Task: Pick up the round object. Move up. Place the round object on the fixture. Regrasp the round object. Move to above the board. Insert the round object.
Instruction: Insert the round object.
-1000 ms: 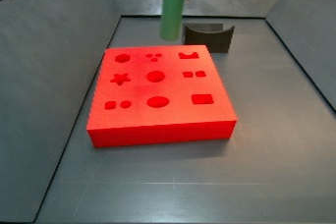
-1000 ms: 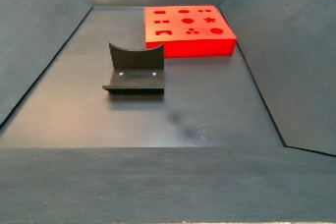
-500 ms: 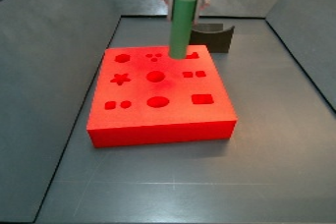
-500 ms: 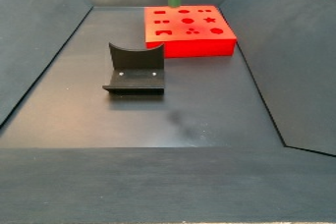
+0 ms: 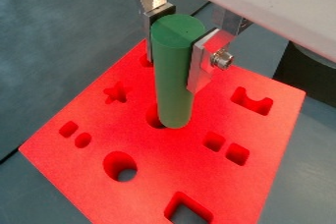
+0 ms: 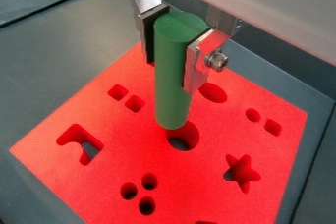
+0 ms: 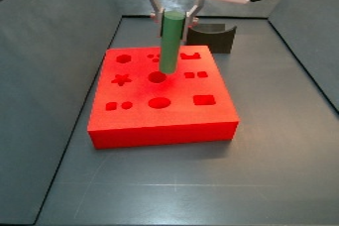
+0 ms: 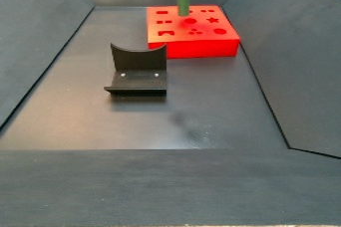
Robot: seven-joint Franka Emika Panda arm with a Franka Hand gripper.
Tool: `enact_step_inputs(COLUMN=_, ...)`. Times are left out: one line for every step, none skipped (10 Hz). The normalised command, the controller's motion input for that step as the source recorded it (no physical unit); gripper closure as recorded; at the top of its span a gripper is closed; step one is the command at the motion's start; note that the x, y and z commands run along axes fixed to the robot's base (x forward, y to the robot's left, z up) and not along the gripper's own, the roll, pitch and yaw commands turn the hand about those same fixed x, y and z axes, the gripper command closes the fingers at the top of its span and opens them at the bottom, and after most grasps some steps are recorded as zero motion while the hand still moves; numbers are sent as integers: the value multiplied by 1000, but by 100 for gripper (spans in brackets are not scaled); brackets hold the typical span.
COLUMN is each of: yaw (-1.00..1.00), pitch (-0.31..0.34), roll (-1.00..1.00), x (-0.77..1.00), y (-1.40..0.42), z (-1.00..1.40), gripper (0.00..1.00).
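The green round object (image 5: 172, 71) stands upright between my gripper's (image 5: 178, 43) silver fingers, which are shut on its upper end. It shows the same way in a wrist view (image 6: 172, 76). Its lower end hangs at the mouth of a round hole (image 6: 184, 140) near the middle of the red board (image 5: 282, 130). In a side view the round object (image 7: 171, 42) hangs from the gripper (image 7: 176, 10) over the board (image 7: 133, 121). I cannot tell whether the tip has entered the hole. The dark fixture (image 7: 216, 36) stands behind the board, bare.
The board (image 8: 200, 45) lies at the far end of a dark bin floor with sloping walls (image 8: 47, 67). The fixture (image 8: 136, 70) stands apart from it, toward the middle. The board's other holes include a star (image 6: 239, 169), squares and an oval.
The gripper has come down with the round object, from higher above the board to its middle round hole. The grip is unchanged.
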Motion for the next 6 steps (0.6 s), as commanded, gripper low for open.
enact_step_inputs(yaw=0, pitch=0, roll=27, x=0, y=0, z=0, gripper=100)
enact_step_inputs(yaw=0, pitch=0, roll=66, x=-63, y=-9, z=-40, gripper=100)
enact_step_inputs(yaw=0, pitch=0, roll=87, x=-111, y=0, z=-123, gripper=100)
enact_step_inputs(yaw=0, pitch=0, roll=127, x=-146, y=0, z=-157, gripper=100)
enact_step_inputs(yaw=0, pitch=0, roll=74, x=-31, y=0, z=-83, gripper=100)
enact_step_inputs(yaw=0, pitch=0, roll=21, x=0, y=-20, z=-11, gripper=100)
